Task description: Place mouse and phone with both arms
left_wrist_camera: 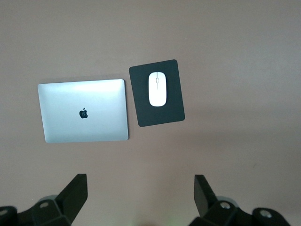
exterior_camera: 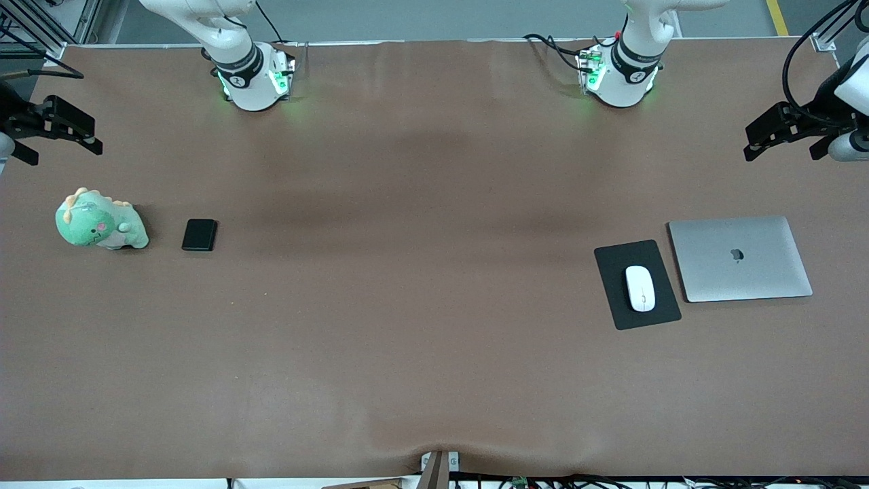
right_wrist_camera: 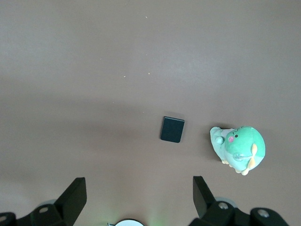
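We see a big brown desk (exterior_camera: pixel 421 305) with two white arms standing along its top edge

The left claw (exterior_camera: pixel 781 132) hangs up in the air over the desk's edge at the left arm's end, at about 2 o'clock in the front view. Its fingers (left_wrist_camera: pixel 75 195) are wide apart and hold nothing

The right claw (exterior_camera: pixel 58 129) hangs over the edge at the right arm's end, at about 10 o'clock. Its fingers (right_wrist_camera: pixel 73 197) are wide apart too, and hold nothing

The white mouse (exterior_camera: pixel 640 288) lies on a black pad (exterior_camera: pixel 614 299), at about 3 o'clock. A shut silver laptop (exterior_camera: pixel 740 258) lies just beside the pad

The black phone (exterior_camera: pixel 199 235) lies flat on the desk at about 9 o'clock. A green toy dino (exterior_camera: pixel 100 221) sits near it, closer to the desk's end
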Robot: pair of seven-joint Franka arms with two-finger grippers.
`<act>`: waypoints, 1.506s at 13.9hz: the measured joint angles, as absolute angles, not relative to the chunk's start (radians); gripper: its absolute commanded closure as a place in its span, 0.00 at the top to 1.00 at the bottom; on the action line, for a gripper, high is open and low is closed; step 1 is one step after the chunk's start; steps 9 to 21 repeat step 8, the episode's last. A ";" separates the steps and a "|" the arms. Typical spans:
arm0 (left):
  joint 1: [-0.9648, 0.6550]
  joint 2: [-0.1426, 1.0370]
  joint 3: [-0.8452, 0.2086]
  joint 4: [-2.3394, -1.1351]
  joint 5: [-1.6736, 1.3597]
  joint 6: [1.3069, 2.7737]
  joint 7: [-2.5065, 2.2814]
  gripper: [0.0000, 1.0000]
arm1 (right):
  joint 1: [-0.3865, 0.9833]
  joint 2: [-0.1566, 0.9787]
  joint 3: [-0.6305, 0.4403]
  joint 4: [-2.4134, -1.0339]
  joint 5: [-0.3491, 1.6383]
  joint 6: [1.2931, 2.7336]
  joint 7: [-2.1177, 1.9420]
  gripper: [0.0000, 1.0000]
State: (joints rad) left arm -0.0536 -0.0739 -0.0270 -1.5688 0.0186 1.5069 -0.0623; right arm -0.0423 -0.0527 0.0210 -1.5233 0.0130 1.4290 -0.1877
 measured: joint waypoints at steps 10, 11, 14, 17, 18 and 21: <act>-0.054 -0.069 -0.034 -1.569 0.018 1.506 -0.109 1.00 | -0.044 -0.053 0.018 -1.523 0.010 1.426 -0.168 1.00; -0.054 -0.069 -0.034 -1.569 0.018 1.506 -0.109 1.00 | -0.044 -0.053 0.018 -1.523 0.010 1.426 -0.168 1.00; -0.054 -0.069 -0.034 -1.569 0.018 1.506 -0.109 1.00 | -0.044 -0.053 0.018 -1.523 0.010 1.426 -0.168 1.00; -0.054 -0.069 -0.034 -1.569 0.018 1.506 -0.109 1.00 | -0.044 -0.053 0.018 -1.523 0.010 1.426 -0.168 1.00; -0.054 -0.069 -0.034 -1.569 0.018 1.506 -0.109 1.00 | -0.044 -0.053 0.018 -1.523 0.010 1.426 -0.168 1.00; -0.054 -0.069 -0.034 -1.569 0.018 1.506 -0.109 1.00 | -0.044 -0.053 0.018 -1.523 0.010 1.426 -0.168 1.00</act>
